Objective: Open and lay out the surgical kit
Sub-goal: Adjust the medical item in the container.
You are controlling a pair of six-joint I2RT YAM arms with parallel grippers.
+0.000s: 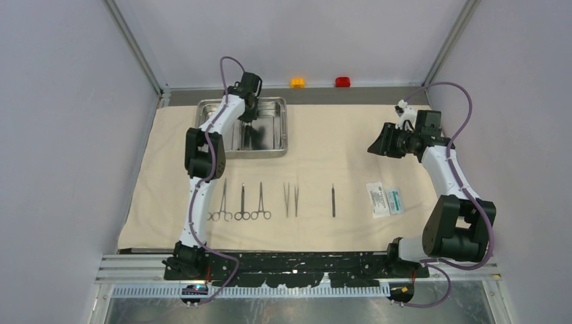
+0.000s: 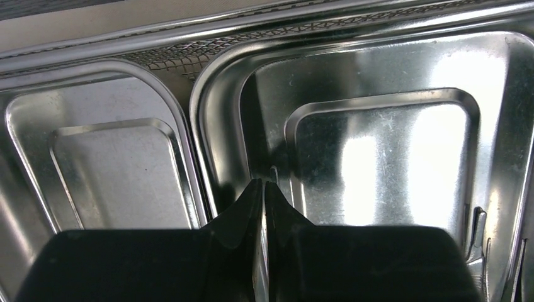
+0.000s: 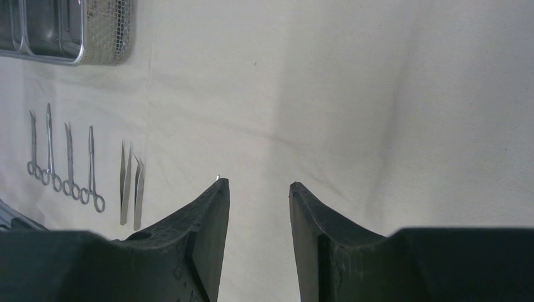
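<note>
the left pincer (image 2: 263, 184) is hanging over the steel tray (image 2: 196, 119), its fingers pressed narrow with the tips all but meeting; whether anything thin is sitting between them cannot be told. it is pointing into the right compartment, just beside the ridge dividing the two. wire mesh is showing along the tray's far rim. the tray is resting at the far left of the beige cloth wrap (image 1: 337, 148), which is lying spread flat across the bench (image 1: 378, 96). the right pincer (image 3: 258, 183) is hovering above bare cloth at the far right, its fingers standing partly apart and gripping nothing. along the near part of the cloth the tools are lying in a row: four ring-handled forceps (image 1: 243, 202) on the left, rings toward the near edge, then two tweezers (image 1: 286, 199), then one thin straight tool (image 1: 333, 200), and the white-and-green packet (image 1: 386, 199) furthest right. beyond the cloth's far edge an orange button (image 1: 297, 82) and a red button (image 1: 342, 82) are sitting near each other.
</note>
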